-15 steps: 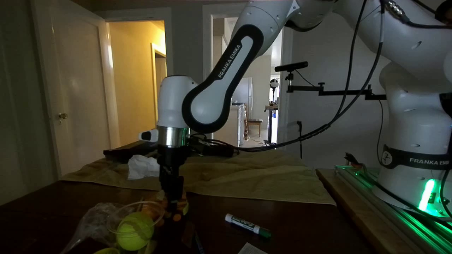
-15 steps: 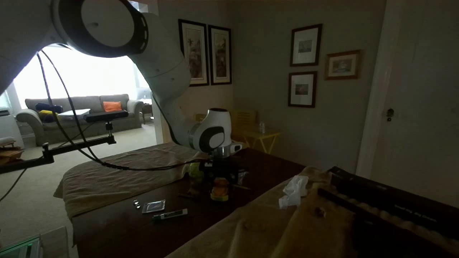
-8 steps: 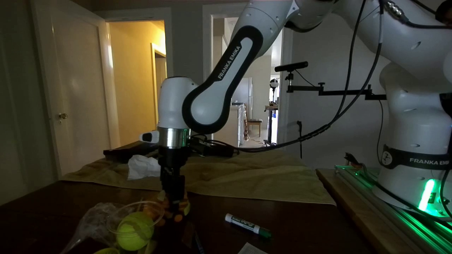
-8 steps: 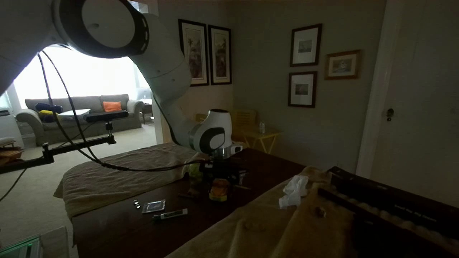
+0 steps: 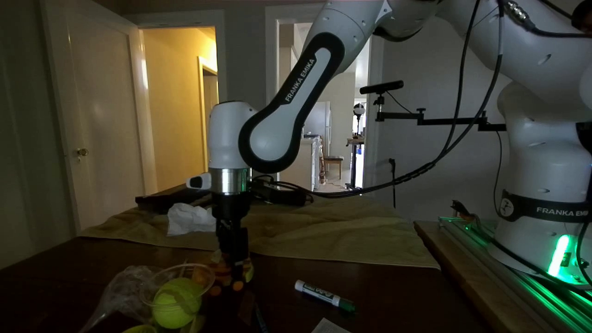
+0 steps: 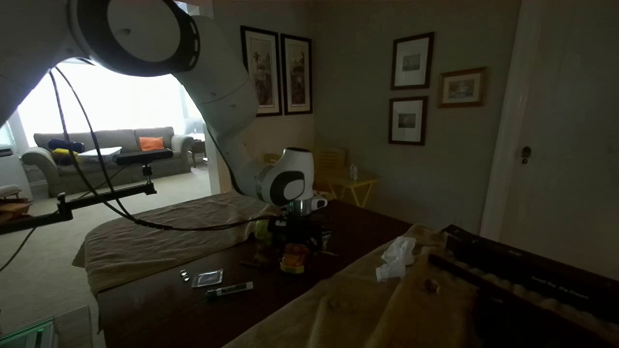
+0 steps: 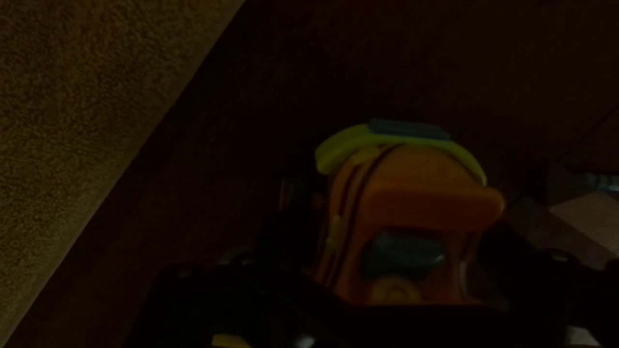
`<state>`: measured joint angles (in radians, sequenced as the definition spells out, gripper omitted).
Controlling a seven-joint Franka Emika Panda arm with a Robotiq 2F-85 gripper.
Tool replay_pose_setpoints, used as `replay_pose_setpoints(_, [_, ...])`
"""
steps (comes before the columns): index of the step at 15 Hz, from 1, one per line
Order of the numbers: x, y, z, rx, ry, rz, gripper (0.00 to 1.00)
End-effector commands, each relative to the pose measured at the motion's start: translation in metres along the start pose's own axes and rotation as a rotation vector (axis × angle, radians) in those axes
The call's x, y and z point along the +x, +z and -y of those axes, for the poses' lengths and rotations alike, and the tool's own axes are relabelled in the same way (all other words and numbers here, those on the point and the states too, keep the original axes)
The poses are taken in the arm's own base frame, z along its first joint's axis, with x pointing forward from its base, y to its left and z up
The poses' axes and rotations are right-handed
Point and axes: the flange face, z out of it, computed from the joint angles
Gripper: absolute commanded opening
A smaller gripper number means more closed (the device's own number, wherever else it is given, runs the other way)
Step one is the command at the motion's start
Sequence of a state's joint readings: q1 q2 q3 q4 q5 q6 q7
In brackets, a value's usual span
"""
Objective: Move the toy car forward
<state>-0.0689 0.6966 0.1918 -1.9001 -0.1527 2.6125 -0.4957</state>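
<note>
The toy car is orange with a yellow-green bumper and orange wheels. It stands on the dark table in both exterior views (image 5: 223, 274) (image 6: 293, 259), partly covered by the fingers. In the wrist view the toy car (image 7: 411, 208) fills the space between the two dark fingers, its yellow-green end pointing up the picture. My gripper (image 5: 237, 268) points straight down with one finger on each side of the car. The fingers are fully open, but the car shifts together with them. The wrist view is very dark, so the exact contact is hard to see.
A yellow-green ball (image 5: 173, 310) in a clear cup and a plastic bag (image 5: 122, 291) lie close beside the car. A green-capped marker (image 5: 323, 295) lies on the table. A tan cloth (image 5: 333, 236) with a white tissue (image 5: 189, 219) covers another part.
My gripper and the toy car have moved together slightly toward the robot's base, to the right in an exterior view. The ball, cup and marker have not moved.
</note>
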Motion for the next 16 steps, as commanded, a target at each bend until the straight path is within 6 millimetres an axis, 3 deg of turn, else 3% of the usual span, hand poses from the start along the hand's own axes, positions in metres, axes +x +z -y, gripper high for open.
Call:
replay_pose_setpoints(1, [-0.001, -0.023, 0.007, 0.008, 0.031, 0.025, 1.00])
replay_pose_setpoints(9, [0.008, -0.077, 0.014, -0.003, 0.081, 0.049, 1.00])
replay_pose_setpoints(10, [0.008, -0.080, 0.015, 0.003, 0.089, 0.055, 0.75])
replay_pose_setpoints(11, [0.008, -0.082, 0.016, 0.006, 0.095, 0.059, 0.74])
replay_pose_setpoints(16, [0.007, -0.084, 0.016, 0.013, 0.102, 0.059, 0.38])
